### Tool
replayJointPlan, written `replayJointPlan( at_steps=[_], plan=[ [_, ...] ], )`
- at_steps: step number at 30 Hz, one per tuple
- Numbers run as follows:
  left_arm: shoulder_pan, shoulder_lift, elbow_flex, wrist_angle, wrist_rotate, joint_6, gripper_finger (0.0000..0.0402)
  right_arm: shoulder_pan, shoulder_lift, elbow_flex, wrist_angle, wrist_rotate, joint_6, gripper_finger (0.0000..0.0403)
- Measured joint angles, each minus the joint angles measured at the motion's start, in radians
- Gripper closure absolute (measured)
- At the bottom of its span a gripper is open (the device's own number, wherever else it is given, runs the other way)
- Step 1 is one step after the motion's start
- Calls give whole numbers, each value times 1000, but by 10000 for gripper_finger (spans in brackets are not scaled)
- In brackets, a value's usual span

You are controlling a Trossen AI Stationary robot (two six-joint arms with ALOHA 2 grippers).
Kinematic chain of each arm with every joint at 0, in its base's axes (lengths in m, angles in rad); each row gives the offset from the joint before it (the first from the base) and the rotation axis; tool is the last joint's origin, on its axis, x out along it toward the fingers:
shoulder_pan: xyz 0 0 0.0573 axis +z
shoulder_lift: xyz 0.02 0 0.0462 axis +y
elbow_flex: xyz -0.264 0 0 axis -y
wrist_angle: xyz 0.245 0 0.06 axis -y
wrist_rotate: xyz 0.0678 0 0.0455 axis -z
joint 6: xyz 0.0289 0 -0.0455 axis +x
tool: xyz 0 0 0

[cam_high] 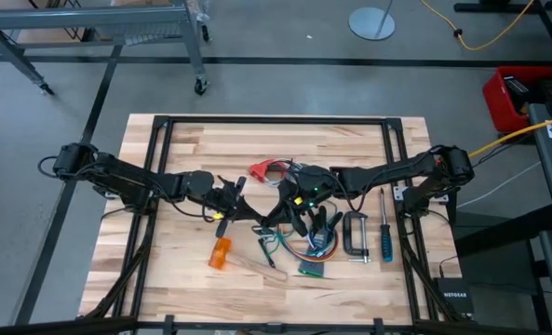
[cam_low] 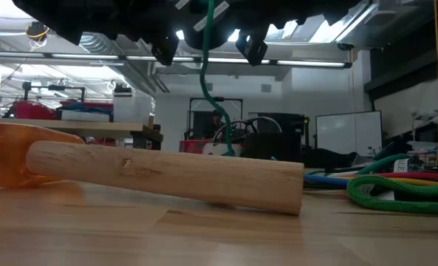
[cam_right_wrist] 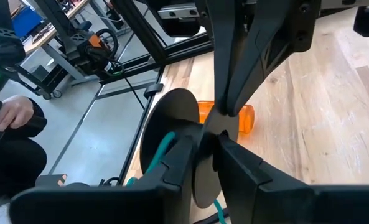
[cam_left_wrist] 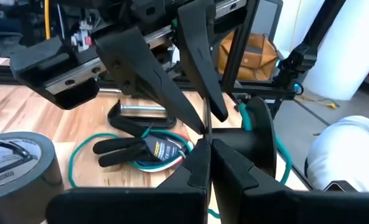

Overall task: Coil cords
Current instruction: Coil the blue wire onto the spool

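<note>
Both tools pinch one black round puck [cam_right_wrist: 172,134] joined to a green cord [cam_low: 207,81]; "NETGEAR" box [cam_high: 457,300] sits off the tabletop [cam_high: 192,149].

Two dark robot arms reach over one wooden surface [cam_high: 182,149], each ending in one pincer — the left pincer [cam_high: 227,198] and the right pincer [cam_high: 299,200]. One loose tangle of cords [cam_high: 289,244] lies there, with green, red and blue strands; separate cords cannot be counted. One red plastic piece [cam_high: 260,169]. One orange mallet [cam_high: 221,253] with one wooden handle [cam_high: 257,267]. One C-clamp [cam_high: 355,234] — beside it, one blue-handled screwdriver [cam_high: 384,240]. One grey tape roll [cam_left_wrist: 16,163]. One person's hand [cam_right_wrist: 13,113] beyond the surface.
</note>
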Motion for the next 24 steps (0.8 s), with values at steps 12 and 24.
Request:
replayJointPlan(
  at_steps=[12, 24],
  plan=[
    [-1, 0, 0, 0, 5, -3, 401, -1, 0, 0, -7, -3, -3, 393],
    [-1, -16, -1, 82, -2, 33, 356, -18, -3, 0, 18, -30, -8, 399]
  ],
)
